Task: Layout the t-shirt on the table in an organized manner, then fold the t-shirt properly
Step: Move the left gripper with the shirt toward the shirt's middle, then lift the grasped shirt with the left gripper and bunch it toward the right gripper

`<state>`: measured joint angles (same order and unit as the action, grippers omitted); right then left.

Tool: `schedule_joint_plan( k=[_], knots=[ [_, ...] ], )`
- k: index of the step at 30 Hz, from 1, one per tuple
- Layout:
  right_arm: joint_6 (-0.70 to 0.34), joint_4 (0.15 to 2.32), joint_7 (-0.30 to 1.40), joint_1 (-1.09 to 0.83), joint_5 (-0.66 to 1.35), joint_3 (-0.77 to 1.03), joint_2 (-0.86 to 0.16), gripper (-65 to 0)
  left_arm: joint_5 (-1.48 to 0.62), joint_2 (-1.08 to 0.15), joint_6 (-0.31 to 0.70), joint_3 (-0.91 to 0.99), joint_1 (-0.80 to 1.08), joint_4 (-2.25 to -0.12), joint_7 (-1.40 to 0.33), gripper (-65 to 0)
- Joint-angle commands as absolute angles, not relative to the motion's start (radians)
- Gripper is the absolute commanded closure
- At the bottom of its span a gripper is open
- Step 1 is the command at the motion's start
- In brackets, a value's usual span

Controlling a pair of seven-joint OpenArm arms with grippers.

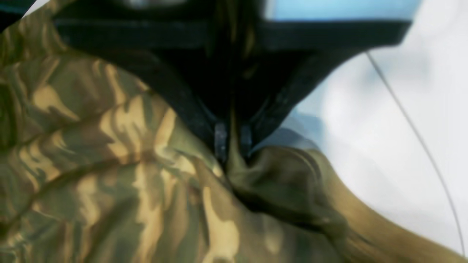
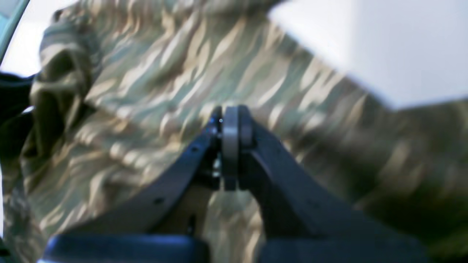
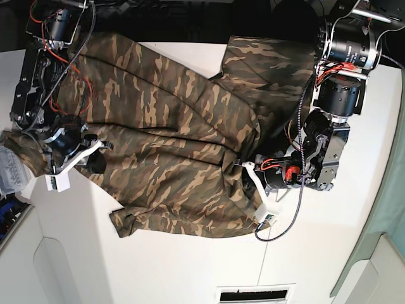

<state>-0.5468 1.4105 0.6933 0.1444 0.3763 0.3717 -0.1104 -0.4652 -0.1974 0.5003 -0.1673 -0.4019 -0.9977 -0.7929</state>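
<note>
One t-shirt (image 3: 171,145) is lying across one table (image 3: 354,253). Two arms are working at it, each carrying one gripper: left gripper (image 1: 233,146), right gripper (image 2: 230,120).

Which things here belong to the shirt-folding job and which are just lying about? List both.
Job:
- camouflage-print cloth t-shirt
- matte white flat table
- left tool, shut on the shirt
- right tool, shut and empty above the shirt

Lying about:
- dark slotted vent at the table's edge
</note>
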Motion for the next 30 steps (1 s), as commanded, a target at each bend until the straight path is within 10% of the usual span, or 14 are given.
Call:
schedule_joint_plan(
  k=[1, 15, 23, 30],
  knots=[
    [-0.546, 1.390, 0.659, 0.179, 0.373, 0.373, -0.130, 0.0, -0.488, -0.200, 0.513, -0.165, -0.433, -1.037, -0.775, 0.0],
    [-0.548, 1.133, 0.628, 0.244, 0.401, 0.373, -0.238, 0.0, -0.482, -0.215, 0.490, -0.164, -0.426, -1.099, -0.780, -0.3],
    [-0.546, 1.133, 0.624, 0.222, 0.401, 0.418, -0.239, 0.0, -0.498, -0.322, 0.451, -0.164, -0.412, -1.102, -0.689, -19.1],
    [-0.546, 1.133, 0.604, 0.221, 0.418, 0.482, -0.270, 0.0, -0.537, -0.379, 0.435, -0.164, -0.412, -1.104, -0.690, -21.6]
  ],
)
